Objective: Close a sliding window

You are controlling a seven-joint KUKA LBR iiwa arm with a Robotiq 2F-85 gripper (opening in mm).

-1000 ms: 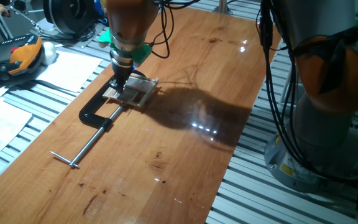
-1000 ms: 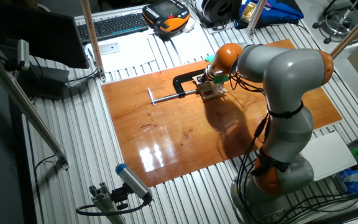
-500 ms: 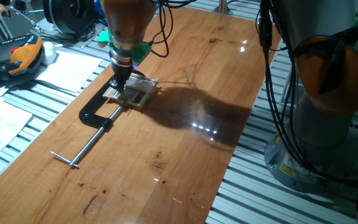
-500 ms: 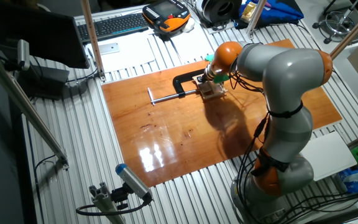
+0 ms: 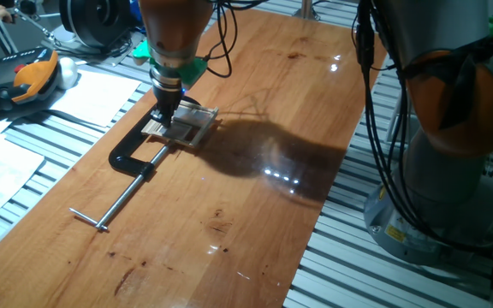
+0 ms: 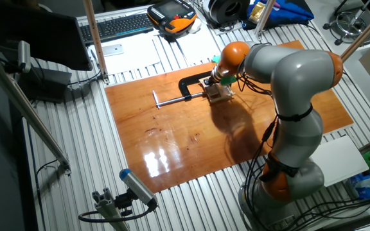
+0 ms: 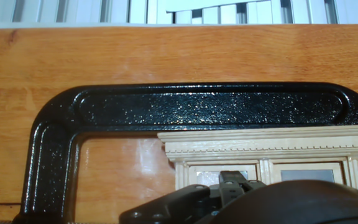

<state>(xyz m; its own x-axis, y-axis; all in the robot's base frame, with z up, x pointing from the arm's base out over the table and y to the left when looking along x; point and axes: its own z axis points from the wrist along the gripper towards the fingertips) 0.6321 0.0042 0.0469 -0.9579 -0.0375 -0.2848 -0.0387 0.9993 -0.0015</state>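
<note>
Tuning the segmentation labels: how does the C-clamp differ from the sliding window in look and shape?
Colour: the C-clamp is glossy black metal; the sliding window is pale tan wood. Shape: the clamp is an open C with a long steel screw bar; the window is a flat panelled rectangle. Extent: the clamp reaches further across the board. Shared: both lie flat on the wooden board, the clamp framing the window.

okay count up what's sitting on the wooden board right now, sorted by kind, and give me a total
sliding window: 1
black C-clamp: 1
Total: 2
</note>
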